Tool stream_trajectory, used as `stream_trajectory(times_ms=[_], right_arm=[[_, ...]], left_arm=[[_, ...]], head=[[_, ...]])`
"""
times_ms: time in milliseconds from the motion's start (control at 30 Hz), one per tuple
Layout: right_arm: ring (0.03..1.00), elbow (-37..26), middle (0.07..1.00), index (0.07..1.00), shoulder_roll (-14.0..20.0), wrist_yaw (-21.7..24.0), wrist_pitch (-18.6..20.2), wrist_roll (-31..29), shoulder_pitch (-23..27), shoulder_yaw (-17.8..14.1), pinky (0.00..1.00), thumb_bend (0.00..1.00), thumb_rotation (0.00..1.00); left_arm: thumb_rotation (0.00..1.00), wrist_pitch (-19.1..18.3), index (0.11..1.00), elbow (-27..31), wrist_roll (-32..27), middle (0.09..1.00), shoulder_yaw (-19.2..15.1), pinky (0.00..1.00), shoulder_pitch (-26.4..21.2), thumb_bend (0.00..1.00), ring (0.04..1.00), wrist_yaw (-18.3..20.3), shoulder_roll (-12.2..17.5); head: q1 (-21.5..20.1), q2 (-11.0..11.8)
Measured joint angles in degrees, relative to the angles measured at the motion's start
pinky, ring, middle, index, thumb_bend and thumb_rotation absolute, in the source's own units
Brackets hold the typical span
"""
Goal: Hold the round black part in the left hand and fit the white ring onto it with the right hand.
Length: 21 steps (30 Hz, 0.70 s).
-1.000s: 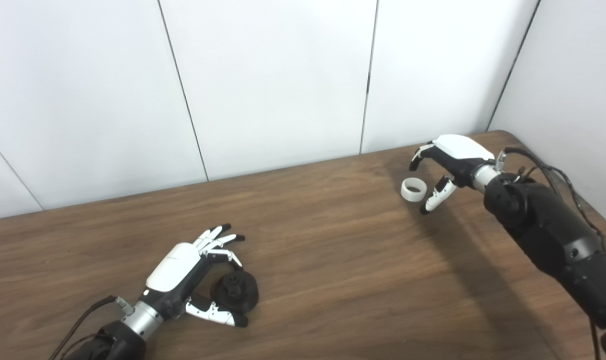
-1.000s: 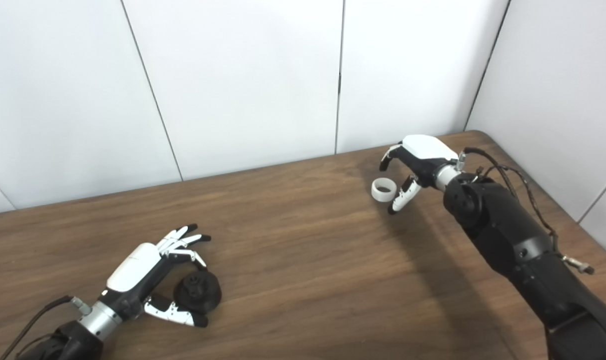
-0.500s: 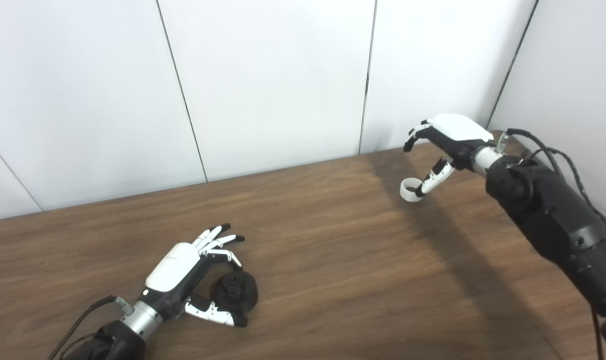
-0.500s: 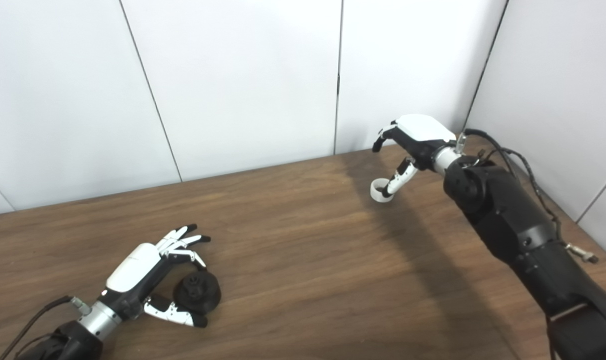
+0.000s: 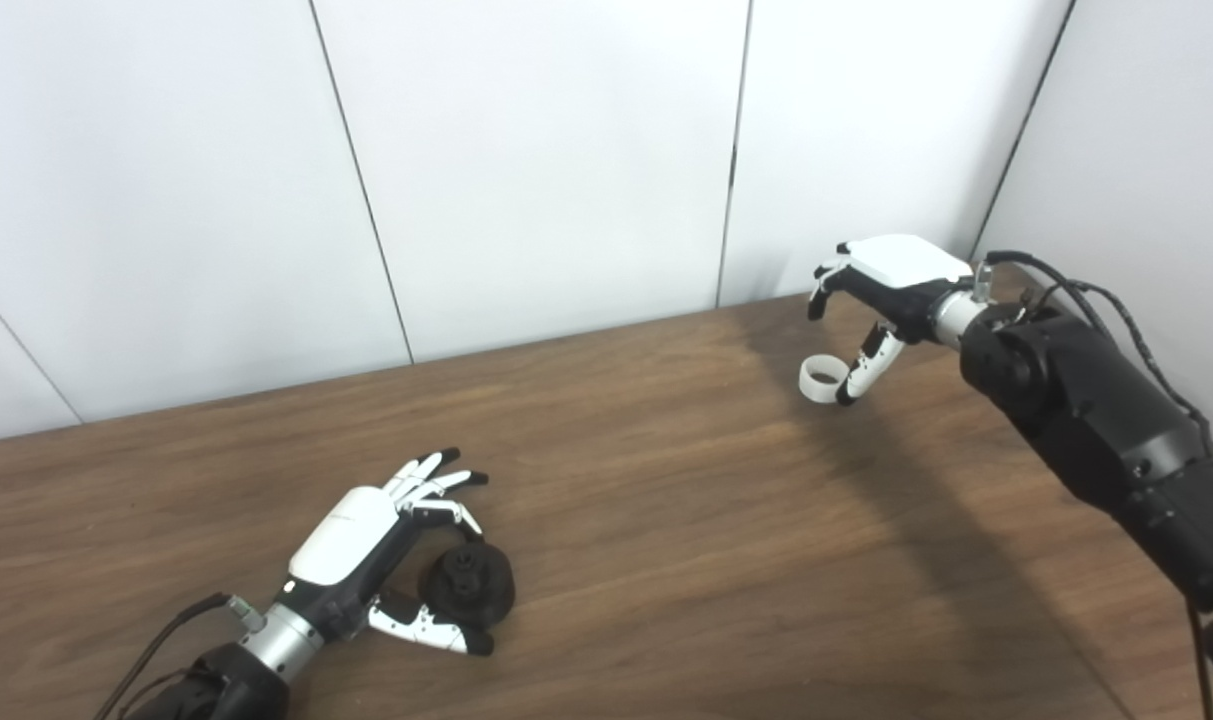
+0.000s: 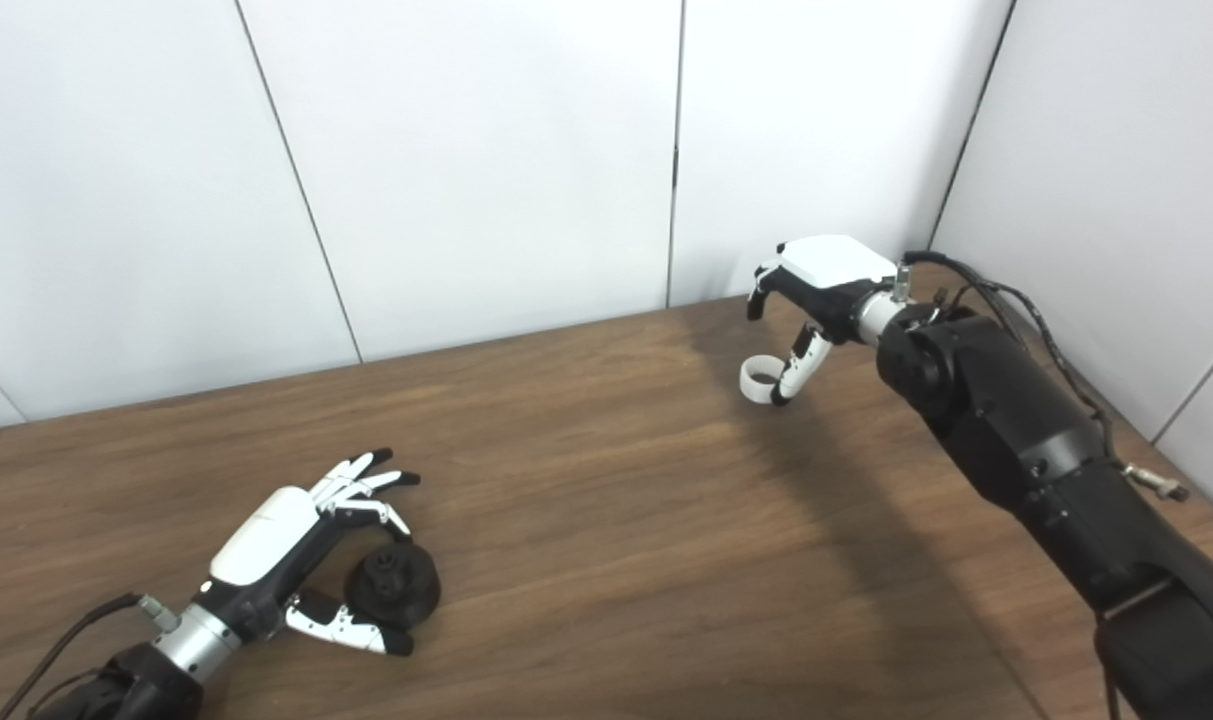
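The round black part (image 5: 469, 590) lies on the brown table (image 5: 666, 480) at the front left. My left hand (image 5: 361, 540) is open and cupped around it, with the fingers (image 5: 436, 490) spread over its top and far side and the thumb along its near side. The white ring (image 5: 812, 388) lies on the table at the far right. My right hand (image 5: 891, 295) is open and hovers above it, with the fingers curled over it and the thumb tip against the ring's right side.
White wall panels (image 5: 546, 160) stand close behind the table's far edge and along its right side. The right forearm (image 5: 1096, 420) with its loose cables reaches over the table's right part. Bare wood lies between the two hands.
My right hand rose, then came down a little; its thumb now rests against the ring's right side. The ring stayed about where it was. My left hand has not moved.
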<state>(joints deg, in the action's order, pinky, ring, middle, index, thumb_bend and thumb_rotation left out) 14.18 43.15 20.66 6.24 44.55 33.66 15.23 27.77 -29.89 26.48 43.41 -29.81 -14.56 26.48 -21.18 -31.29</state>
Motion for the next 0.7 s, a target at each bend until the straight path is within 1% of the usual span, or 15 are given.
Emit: stream_trajectory(times_ms=[67,233,367,567,700], right_arm=[[1.000,0.01,0.961,0.711,0.12,0.11,-0.02,0.40,0.00,0.01,1.00,1.00,0.28],[1.000,0.02,0.992,0.728,0.24,0.58,-0.15,1.86,0.01,0.50,1.00,1.00,0.30],[1.000,0.42,0.994,0.719,0.24,1.19,-0.44,3.20,0.06,1.54,1.00,1.00,0.29],[1.000,1.82,0.994,0.716,0.24,1.31,-2.01,3.65,0.40,1.70,1.00,1.00,0.29],[1.000,2.05,0.990,0.707,0.24,1.30,-2.36,4.26,0.57,1.86,1.00,1.00,0.28]], left_arm=[[0.06,0.00,0.480,0.01,0.00,0.891,-0.06,1.00,0.03,0.53,1.000,0.05,0.00],[0.06,0.00,0.480,0.29,-0.19,0.891,-0.50,1.00,0.30,0.53,1.000,0.67,0.02],[0.06,-0.02,0.481,0.81,-0.34,0.891,-0.91,1.00,0.57,0.52,1.000,1.14,0.10],[0.06,-0.03,0.481,1.72,-0.29,0.891,-1.91,1.00,1.15,0.53,1.000,2.04,0.13],[0.06,-0.04,0.481,1.94,-0.26,0.894,-2.24,1.00,1.39,0.53,1.000,2.18,0.14]], head=[[0.00,0.00],[-0.44,0.18],[-0.26,0.00],[-0.09,-0.09],[-0.09,-0.17]])
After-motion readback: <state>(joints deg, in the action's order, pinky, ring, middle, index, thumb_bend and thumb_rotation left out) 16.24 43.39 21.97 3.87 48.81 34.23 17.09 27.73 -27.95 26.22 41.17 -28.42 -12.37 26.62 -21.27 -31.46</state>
